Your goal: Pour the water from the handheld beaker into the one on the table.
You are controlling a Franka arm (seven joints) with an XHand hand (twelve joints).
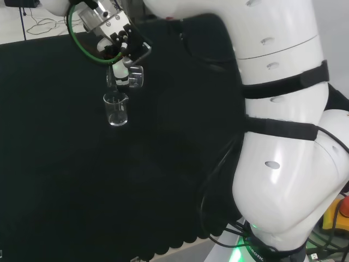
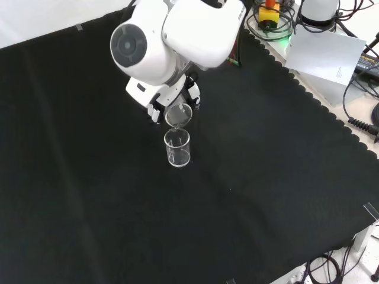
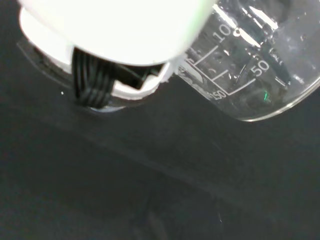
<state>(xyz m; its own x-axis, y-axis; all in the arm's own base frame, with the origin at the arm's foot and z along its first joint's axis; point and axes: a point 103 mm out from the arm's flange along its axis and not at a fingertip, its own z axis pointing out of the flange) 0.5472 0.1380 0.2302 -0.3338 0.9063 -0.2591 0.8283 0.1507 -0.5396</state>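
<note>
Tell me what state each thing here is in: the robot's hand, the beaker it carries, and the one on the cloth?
Hand: fingers curled round the handheld beaker.
Handheld beaker: lifted and tipped, mouth over the standing beaker.
Standing beaker: upright on the black cloth, directly under the tipped one.

Bench [image 2: 89, 195] draped in black cloth [image 1: 82, 191], scalloped along the edge at the right of the front view. One clear beaker [image 2: 177, 147] upright on the cloth, near the middle in the front view, toward the upper left in the head view [image 1: 116, 109]. Cloth bare and flat all round it.
</note>
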